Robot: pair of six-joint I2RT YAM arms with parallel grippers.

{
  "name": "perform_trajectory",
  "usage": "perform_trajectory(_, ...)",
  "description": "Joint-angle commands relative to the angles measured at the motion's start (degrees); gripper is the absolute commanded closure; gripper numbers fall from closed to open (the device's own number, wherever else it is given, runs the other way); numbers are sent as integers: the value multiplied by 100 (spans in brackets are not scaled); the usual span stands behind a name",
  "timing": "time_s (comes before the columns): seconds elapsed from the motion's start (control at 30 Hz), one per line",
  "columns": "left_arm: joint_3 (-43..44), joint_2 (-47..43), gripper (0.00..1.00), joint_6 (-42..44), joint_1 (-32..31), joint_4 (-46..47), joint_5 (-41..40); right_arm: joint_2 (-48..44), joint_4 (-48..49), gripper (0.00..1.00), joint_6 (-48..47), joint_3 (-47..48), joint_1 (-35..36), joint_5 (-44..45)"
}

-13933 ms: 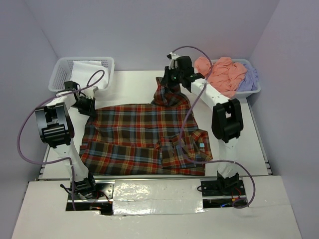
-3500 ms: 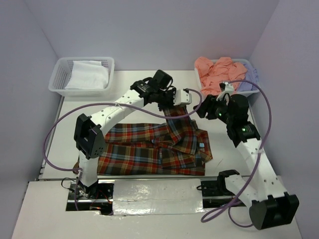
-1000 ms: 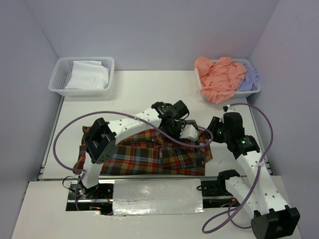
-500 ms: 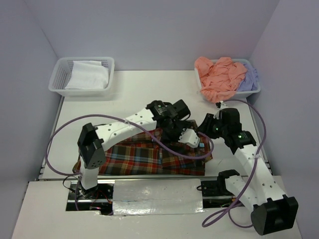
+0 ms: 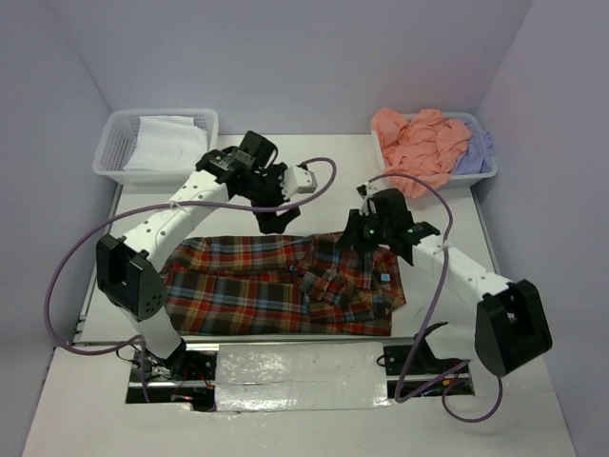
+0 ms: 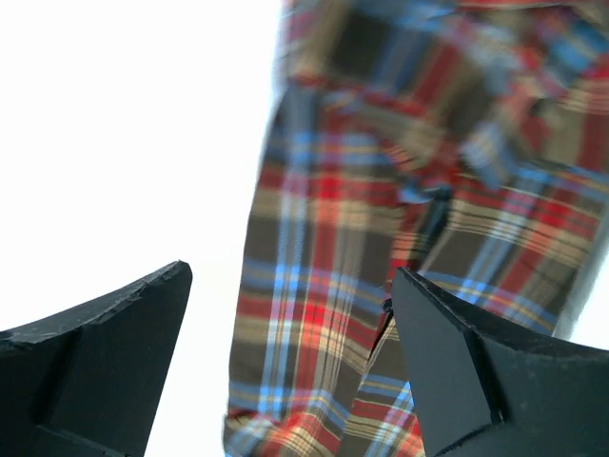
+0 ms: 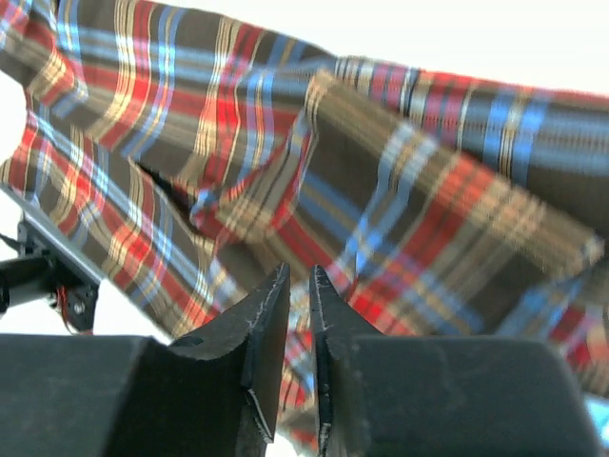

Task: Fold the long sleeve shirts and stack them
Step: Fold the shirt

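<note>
Plaid shirt [image 5: 276,286] lies flat at the near edge of the table [image 5: 314,162], between the two arms, folded into a wide band with its collar part bunched toward the right. By my judgement the folding is only partly done: the band looks too long and loose to stack, and its right end is rumpled.

The left gripper [image 5: 276,217] hangs over bare table just past the shirt's far edge, jaws spread wide and holding nothing. The right gripper [image 5: 354,234] hovers above the shirt's far right part, jaws drawn nearly together with only a slit between; whether cloth is pinched there I cannot tell.

The pink shirt [image 5: 419,143] and lavender shirt [image 5: 476,148] sit heaped, unfolded, in the far right basket [image 5: 490,174], so both remain to be folded, and no stack exists yet.
</note>
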Motion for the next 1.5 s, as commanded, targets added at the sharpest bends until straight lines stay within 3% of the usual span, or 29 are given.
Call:
perform_trajectory(0.0,-335,-386,1,-674,305,513,28,417,614,80,-59,424,79,-174)
perform_trajectory(0.17,-1135,-729,1,-1007,911,874,-192,498,237,86,-595,197,597,-139)
perform_trajectory(0.27,-1679,-975,1,-1114,1359,1076,-323,226,359,89,-569,-277,756,-421)
perform_trajectory(0.37,-2233,-1203,1,-1227,1781,1252,-552,155,342,92,-367,-577,809,-167)
perform_trajectory(0.5,-3031,-1283,1,-1176,2632,1611,-1069,811,219,95,-174,-640,809,282)
perform_trajectory(0.6,-3559,-1204,10,-930,3151,1919,-1587,1103,210,96,-103,-534,809,335)
perform_trajectory(0.7,-3999,-1160,20,-771,3338,2253,-2001,1156,132,97,-86,-473,782,694)
perform_trajectory(1.0,-5134,-1010,17,-437,3356,3010,-2811,1306,60,98,-200,-384,774,828)
perform_trajectory(1.13,-5083,-1405,11,-419,3356,2809,-2645,1166,-123,95,-357,-175,782,871)
perform_trajectory(1.17,-4847,-1606,3,-428,3356,2495,-2418,1044,-246,94,-402,-130,782,889)
perform_trajectory(1.2,-4679,-1712,1,-446,3356,2274,-2259,955,-317,89,-480,-8,782,854)
perform_trajectory(1.33,-3713,-2144,1,-674,3696,1508,-1679,289,-607,72,-587,335,730,853)
perform_trajectory(1.47,-3271,-2241,1,-876,4093,1463,-1529,-30,-792,65,-403,635,283,696)
